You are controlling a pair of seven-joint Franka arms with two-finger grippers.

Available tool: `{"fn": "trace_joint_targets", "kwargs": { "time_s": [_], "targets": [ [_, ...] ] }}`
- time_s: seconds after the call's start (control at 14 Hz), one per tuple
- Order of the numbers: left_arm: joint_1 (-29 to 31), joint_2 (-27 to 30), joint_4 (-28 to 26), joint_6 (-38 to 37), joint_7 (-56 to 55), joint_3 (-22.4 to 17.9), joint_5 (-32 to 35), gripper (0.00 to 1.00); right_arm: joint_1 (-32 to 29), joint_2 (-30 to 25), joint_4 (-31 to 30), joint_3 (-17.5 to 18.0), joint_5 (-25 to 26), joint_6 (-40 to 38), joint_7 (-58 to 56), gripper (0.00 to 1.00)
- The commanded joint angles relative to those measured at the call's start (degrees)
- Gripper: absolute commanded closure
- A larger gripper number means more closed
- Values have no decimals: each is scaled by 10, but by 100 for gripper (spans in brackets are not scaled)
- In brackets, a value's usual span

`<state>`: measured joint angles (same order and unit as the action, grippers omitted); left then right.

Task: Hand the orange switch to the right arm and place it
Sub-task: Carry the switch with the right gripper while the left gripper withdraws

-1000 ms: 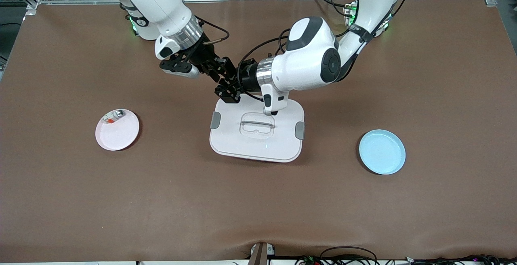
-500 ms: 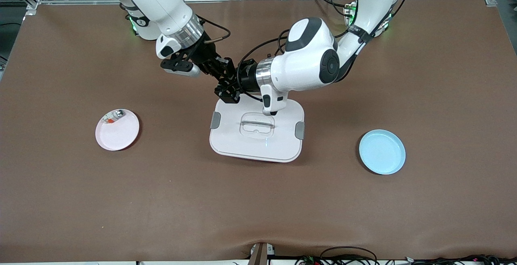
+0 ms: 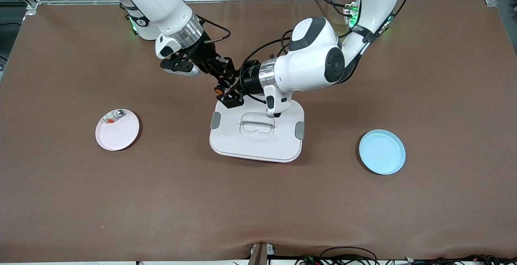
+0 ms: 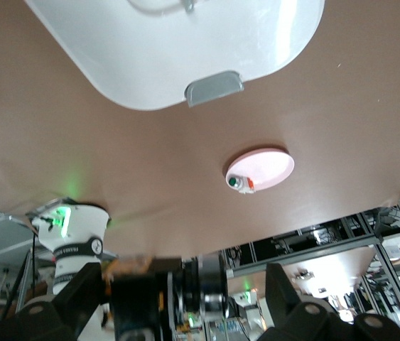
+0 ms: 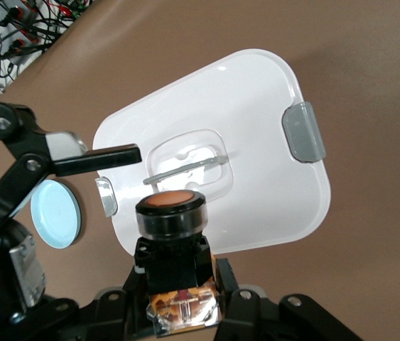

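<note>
The orange switch [image 3: 219, 90], black-bodied with a round orange cap, is held in the air over the table beside the white lid's edge. My right gripper [image 3: 221, 84] is shut on it; the right wrist view shows the switch [image 5: 171, 213] upright between the right gripper's [image 5: 178, 298] fingers. My left gripper [image 3: 230, 89] is open around the same spot, with its fingers clear of the switch. One left finger [image 5: 104, 152] shows beside the switch in the right wrist view. In the left wrist view the left gripper [image 4: 185, 305] is spread wide, with the right gripper [image 4: 139, 302] blurred between its fingers.
A white lid [image 3: 282, 144] with grey clips lies mid-table under both hands. A pink plate [image 3: 119, 135] holding a small silver-and-white part [image 3: 115, 115] sits toward the right arm's end. A blue plate [image 3: 381, 152] sits toward the left arm's end.
My left gripper has opened and drawn back slightly toward its own arm's end. The switch's orange cap now shows in the right gripper, which has hardly moved.
</note>
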<state>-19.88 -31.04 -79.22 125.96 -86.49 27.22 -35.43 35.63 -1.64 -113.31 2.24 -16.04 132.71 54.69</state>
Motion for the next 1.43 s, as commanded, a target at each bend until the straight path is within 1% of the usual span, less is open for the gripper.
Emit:
{"fn": "trace_joint_targets", "kwargs": {
  "time_s": [0.0, 0.21, 0.36, 0.5, 0.57, 0.71, 0.86, 1.0, 1.07, 1.14, 1.29, 1.36],
  "targets": [
    [16, 21, 4, -2, -12, -11, 75, 0, -5, 1, 80, -5, -8, -126, -3, 100],
    [65, 27, 4, -27, -8, -11, 139, 0, -27, 1, 156, -5, -7, -248, -14, 100],
    [96, 27, 4, -40, 1, -11, 202, 0, -43, 1, 198, -5, -7, -329, -89, 100],
    [112, 27, 4, -47, 28, -11, 284, 0, -69, 0, 218, -5, -6, -393, -188, 100],
    [117, 27, 4, -64, 42, -11, 323, 0, -85, 0, 222, -6, -5, -423, -245, 100],
    [140, 35, 2, -111, 101, -11, 401, 0, -129, -6, 223, -6, 0, -480, -398, 100],
    [165, 48, 2, -156, 168, -11, 420, 0, -185, -7, 223, -8, 13, -528, -539, 100],
    [193, 63, 1, -187, 241, -11, 428, 0, -220, -7, 217, -8, 56, -544, -651, 100],
    [208, 73, 1, -207, 292, -11, 435, 0, -235, -7, 213, -8, 97, -547, -729, 100],
    [221, 81, 1, -221, 338, -11, 440, 0, -252, -7, 203, -9, 121, -543, -811, 100],
    [251, 99, 3, -250, 398, -12, 444, 0, -309, -6, 186, -9, 124, -525, -922, 100],
    [261, 109, 3, -265, 416, -12, 444, 0, -328, -6, 170, -9, 130, -503, -995, 100]
  ]
}}
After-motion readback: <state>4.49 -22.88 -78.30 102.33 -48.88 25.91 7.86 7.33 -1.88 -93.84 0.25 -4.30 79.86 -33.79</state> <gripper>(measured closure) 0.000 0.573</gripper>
